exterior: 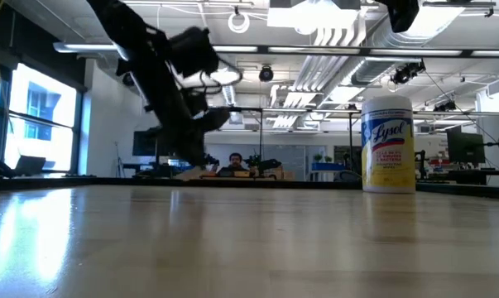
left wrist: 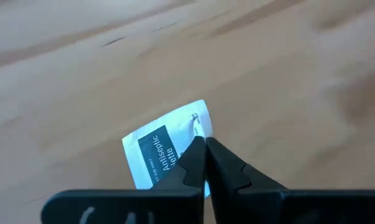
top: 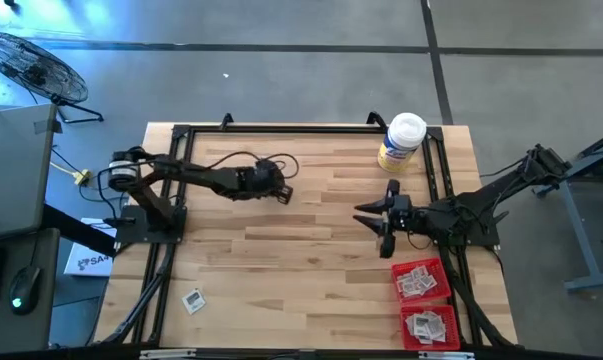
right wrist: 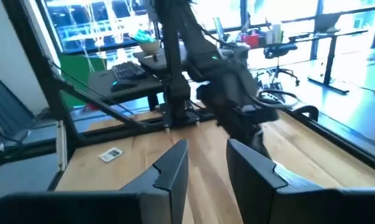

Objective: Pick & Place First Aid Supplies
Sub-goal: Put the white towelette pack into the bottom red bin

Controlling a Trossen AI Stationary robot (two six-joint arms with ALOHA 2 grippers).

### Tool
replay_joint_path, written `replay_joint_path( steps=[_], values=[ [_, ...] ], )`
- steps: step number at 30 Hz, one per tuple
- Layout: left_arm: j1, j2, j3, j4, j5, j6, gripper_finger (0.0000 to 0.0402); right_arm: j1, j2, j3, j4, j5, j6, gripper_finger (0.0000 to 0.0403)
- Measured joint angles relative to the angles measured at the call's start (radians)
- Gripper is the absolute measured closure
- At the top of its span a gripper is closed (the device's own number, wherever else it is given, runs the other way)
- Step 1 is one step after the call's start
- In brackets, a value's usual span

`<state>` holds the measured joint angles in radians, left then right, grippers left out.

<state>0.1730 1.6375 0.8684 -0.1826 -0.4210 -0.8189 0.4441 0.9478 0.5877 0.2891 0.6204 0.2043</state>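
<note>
My left gripper point(top: 282, 194) hangs over the middle of the table, left of centre, shut on a small white packet with a dark blue printed label point(left wrist: 156, 152). In the low view the left arm point(exterior: 179, 91) is raised above the tabletop. My right gripper point(top: 371, 226) is open and empty to the right of centre, and its fingers point toward the left arm point(right wrist: 206, 158). Another packet point(top: 192, 300) lies flat on the table near the front left corner; it also shows in the right wrist view point(right wrist: 111, 154). Two red trays point(top: 419, 280) point(top: 428, 325) at the front right hold several packets. My left gripper pinches the packet between its two shut fingertips at one edge, near a corner point(left wrist: 198, 124). The rest of the packet sticks out beyond and to one side of the fingertips. The packet is lifted clear of the wooden tabletop.
A yellowish jar with a white lid point(top: 402, 140) stands upright at the far right of the table; it also shows in the low view point(exterior: 388, 145). Black frame rails point(top: 171, 230) run along the table's edges. A person sits far behind the table point(exterior: 235, 163).
</note>
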Motion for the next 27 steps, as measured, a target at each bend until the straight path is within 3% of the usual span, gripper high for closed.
replay_joint_path(
  steps=[8, 12, 18, 27],
  values=[
    [-0.183, -0.013, 0.000, 0.287, 0.125, 0.165, 0.0401, -0.032, 0.063, 0.000, 0.003, -0.062, -0.077, 0.0300],
    [-0.252, -0.013, 0.001, 0.386, 0.201, 0.260, 0.0401, -0.059, 0.191, 0.000, 0.065, -0.166, -0.103, 0.0300],
    [-0.341, -0.014, 0.001, 0.506, 0.341, 0.405, 0.0401, -0.030, 0.419, 0.000, 0.218, -0.233, -0.386, 0.0296],
    [-0.451, -0.015, 0.002, 0.612, 0.391, 0.509, 0.0402, 0.018, 0.540, 0.000, 0.394, -0.238, -0.534, 0.0226]
  ],
)
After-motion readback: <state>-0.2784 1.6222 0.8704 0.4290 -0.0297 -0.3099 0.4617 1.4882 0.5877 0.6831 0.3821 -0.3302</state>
